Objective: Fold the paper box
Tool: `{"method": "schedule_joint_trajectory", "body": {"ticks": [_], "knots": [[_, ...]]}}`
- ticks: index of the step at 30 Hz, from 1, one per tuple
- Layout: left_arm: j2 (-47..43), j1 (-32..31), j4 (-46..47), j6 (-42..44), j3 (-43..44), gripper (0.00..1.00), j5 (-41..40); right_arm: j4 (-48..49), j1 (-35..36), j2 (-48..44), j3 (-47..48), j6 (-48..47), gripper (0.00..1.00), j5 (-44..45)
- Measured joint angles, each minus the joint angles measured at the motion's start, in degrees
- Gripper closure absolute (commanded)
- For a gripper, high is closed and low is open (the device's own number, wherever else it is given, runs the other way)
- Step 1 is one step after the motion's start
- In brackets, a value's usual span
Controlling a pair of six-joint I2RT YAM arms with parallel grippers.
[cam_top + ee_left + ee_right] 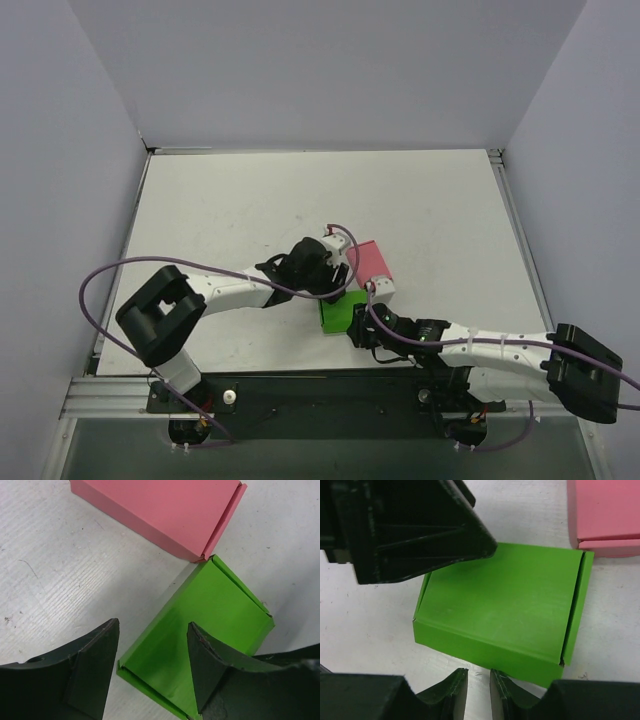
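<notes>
One corner of the paper box [200, 625] touches the pink box [160, 510].

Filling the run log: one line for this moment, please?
paper box: closed up, lying flat | left gripper: open, over box | right gripper: jaws narrowly apart, empty, at box edge | pink box: at box corner

- You have a white table [220, 220], faintly scuffed.
- Your green paper box [338, 312] lies flat on it.
- A pink box [374, 262] lies just beside, corners almost meeting.
</notes>
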Motion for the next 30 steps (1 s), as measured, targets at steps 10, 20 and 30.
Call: {"method": "schedule_joint_trajectory", "body": {"ticks": [10, 20, 30], "knots": [[7.0, 0.8, 3.0, 0.4, 2.5, 0.51, 6.3, 4.1, 0.4, 5.5, 0.9, -1.0, 0.74, 0.3], [7.4, 1.3, 7.2, 0.7, 1.0, 0.59, 9.4, 8.6, 0.4, 9.6, 0.9, -4.5, 0.75, 1.4], [5.9, 2.1, 16.3, -1.2, -5.4, 0.61, 9.6, 18.6, 0.8, 11.1, -2.8, -10.2, 0.74, 3.1]]}}
